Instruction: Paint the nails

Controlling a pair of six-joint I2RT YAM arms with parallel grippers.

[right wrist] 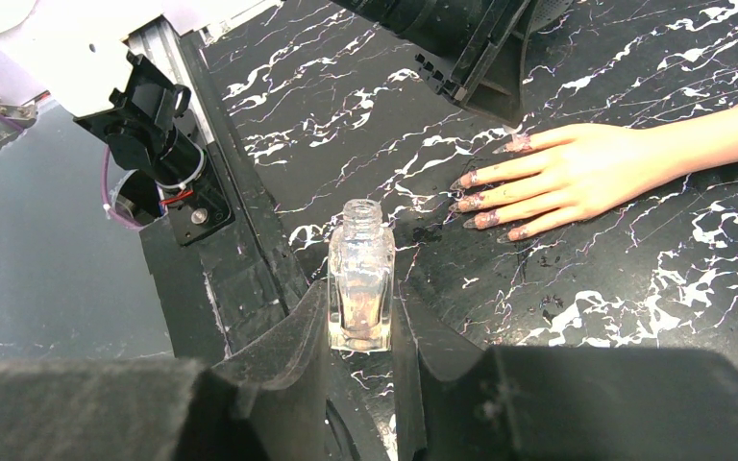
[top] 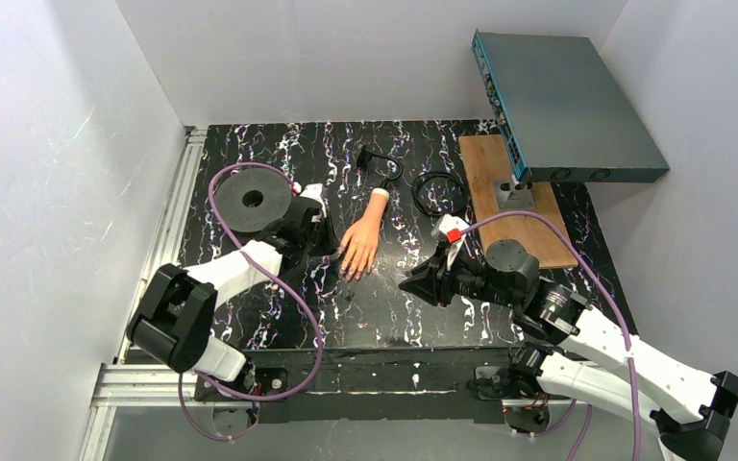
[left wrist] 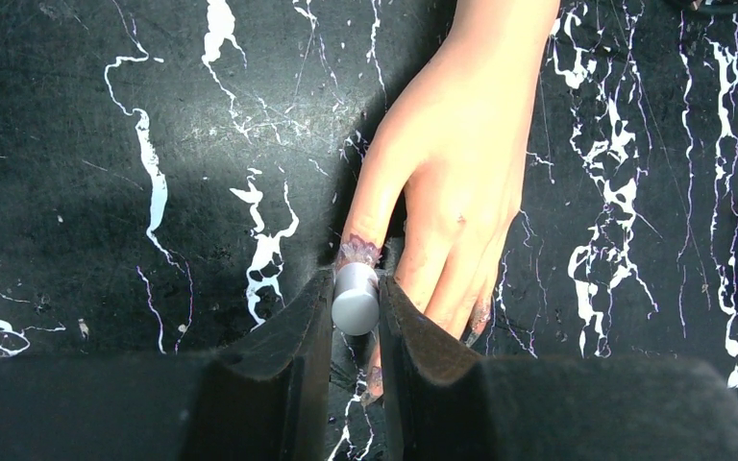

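Here the mannequin hand (top: 361,240) lies flat on the table (top: 375,322), its white wrist stub toward the far side and its fingers pointing back toward the arms, angled a little to the left. So its long axis runs roughly far to near. The nails (right wrist: 471,202) sit at the near end, smeared purplish, and some of that colour is on the skin around them.

The left gripper (left wrist: 356,286) is much the nearer of the two. Its fingers are pinched almost closed on a small silver brush handle (left wrist: 356,302), seen end-on. The nail of the outermost finger on that side lies just beyond the handle, straight ahead of the fingertips, and that finger runs nearly in line with the gripper. I cannot see the bristles, so I cannot tell whether they touch the nail.

The right gripper (right wrist: 358,303) is clamped on an uncapped clear bottle (right wrist: 358,259), held upright and well apart from the hand, on its right side.

The next stroke probably belongs to the left arm, a short pull along the finger toward the gripper. The other nails lie to the right of this one
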